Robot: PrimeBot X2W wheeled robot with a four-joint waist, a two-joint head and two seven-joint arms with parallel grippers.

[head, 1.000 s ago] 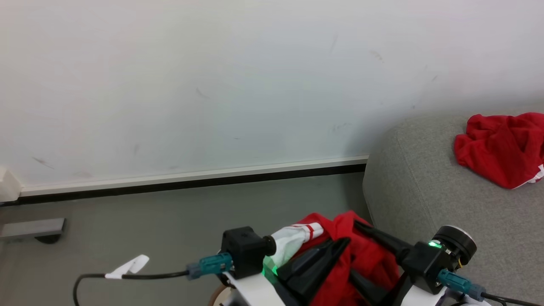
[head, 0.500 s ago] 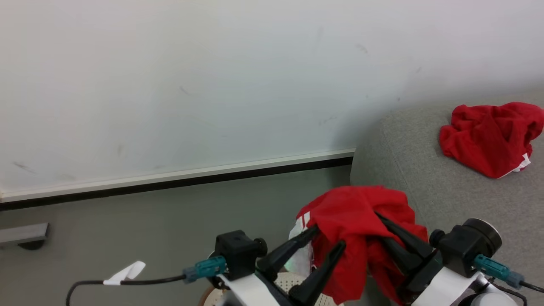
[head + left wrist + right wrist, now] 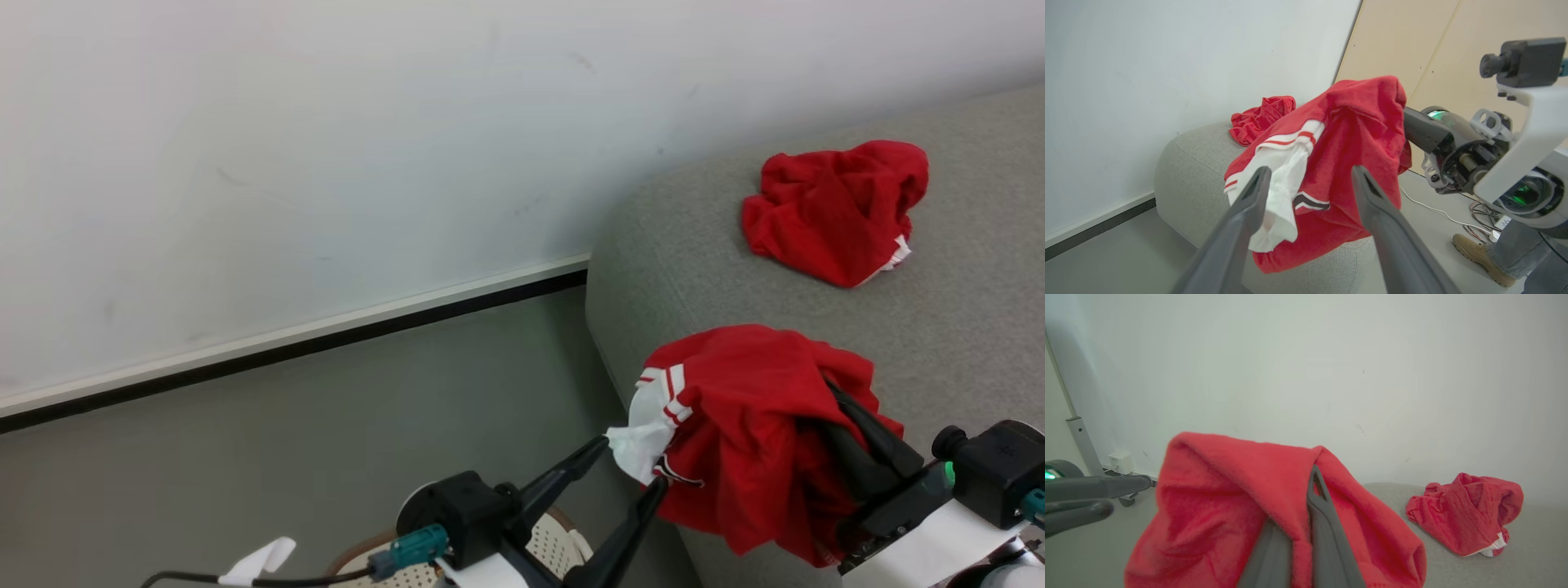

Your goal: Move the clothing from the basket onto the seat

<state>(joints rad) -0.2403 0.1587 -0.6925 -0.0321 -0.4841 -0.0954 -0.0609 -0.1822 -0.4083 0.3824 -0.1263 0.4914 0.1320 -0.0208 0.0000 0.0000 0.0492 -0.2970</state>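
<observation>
Clothing [image 3: 751, 408] is now up out of the basket [image 3: 555, 545] and hangs at the seat [image 3: 963, 327]'s rounded corner. Left gripper [image 3: 632, 462] has let go, fingers spread, tips just beside the white trim. Right gripper [image 3: 833, 408] is clenched on the clothing's top fold. Bright red, crumpled, white panel with red stripes. Second red garment [image 3: 833, 212] is bunched on the seat near its wall edge. Grey floor [image 3: 326, 425], white wall [image 3: 326, 147], dark skirting.
</observation>
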